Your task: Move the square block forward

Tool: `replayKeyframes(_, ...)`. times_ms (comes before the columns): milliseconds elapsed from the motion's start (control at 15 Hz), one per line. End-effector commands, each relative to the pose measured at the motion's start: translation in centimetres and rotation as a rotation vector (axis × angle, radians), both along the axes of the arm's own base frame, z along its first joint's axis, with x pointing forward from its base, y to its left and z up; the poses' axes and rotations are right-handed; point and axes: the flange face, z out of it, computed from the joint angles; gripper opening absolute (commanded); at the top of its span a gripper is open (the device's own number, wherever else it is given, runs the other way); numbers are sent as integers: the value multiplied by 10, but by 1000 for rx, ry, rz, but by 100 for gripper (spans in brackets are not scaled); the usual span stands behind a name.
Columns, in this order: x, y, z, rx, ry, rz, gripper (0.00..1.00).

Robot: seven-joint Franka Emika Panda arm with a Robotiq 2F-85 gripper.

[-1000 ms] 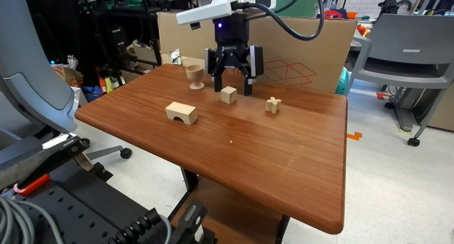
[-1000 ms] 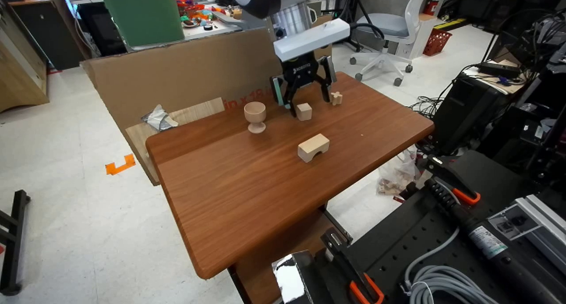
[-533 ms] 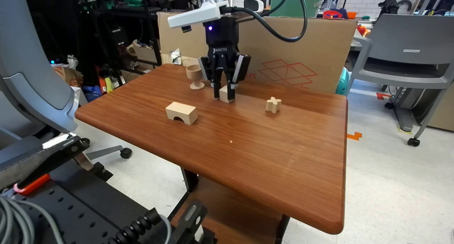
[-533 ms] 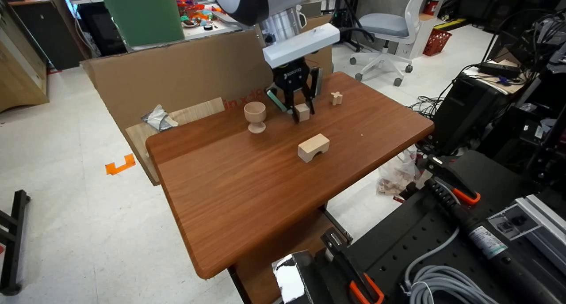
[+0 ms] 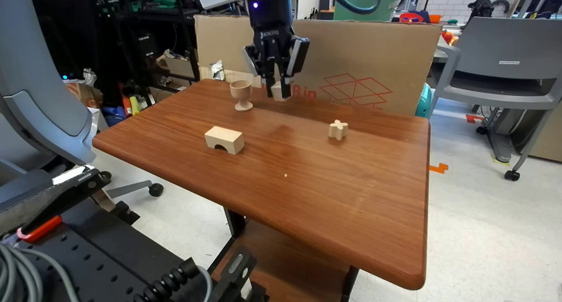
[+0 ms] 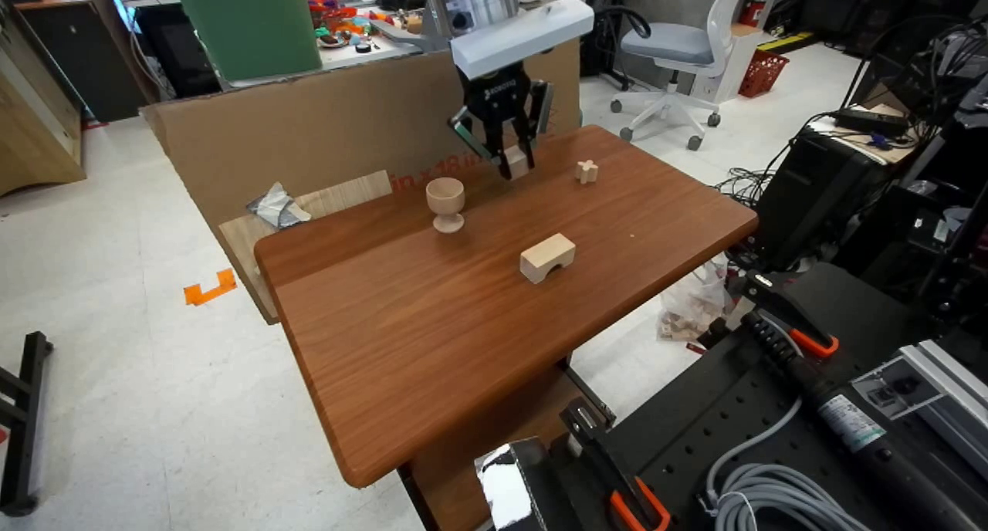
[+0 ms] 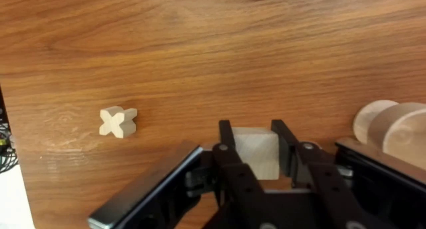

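The square block (image 7: 261,152) is a small pale-wood cube, seen in the wrist view between the two dark fingers. My gripper (image 5: 277,93) is shut on it, one finger on each side. In both exterior views the square block (image 6: 517,162) hangs in the air above the back part of the brown table (image 5: 333,196), partly covered by the fingers. A soft dark shadow lies on the wood beneath it.
A wooden goblet (image 5: 241,90) stands close by the gripper. Nearer the front edge sits an arch-like wooden block (image 6: 547,258). A small cross-shaped wooden piece (image 7: 114,122) lies on the opposite side from the goblet. Cardboard (image 5: 360,60) rises behind the table.
A second ago the gripper stood open around the block on the table. Half a second ago its fingers had come in on it; now gripper and block are up off the table.
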Motion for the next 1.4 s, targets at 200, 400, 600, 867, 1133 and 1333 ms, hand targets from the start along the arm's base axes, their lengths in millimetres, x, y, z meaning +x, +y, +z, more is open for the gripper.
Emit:
replayKeyframes(200,-77,80,44,68,-28,222,8)
replayKeyframes(400,-104,122,46,114,32,304,8)
replayKeyframes(600,-114,148,45,177,85,354,8)
replayKeyframes(867,-111,151,23,169,142,377,8)
replayKeyframes(1133,-113,143,-11,106,200,378,8)
replayKeyframes(1333,-113,141,-35,65,236,398,8)
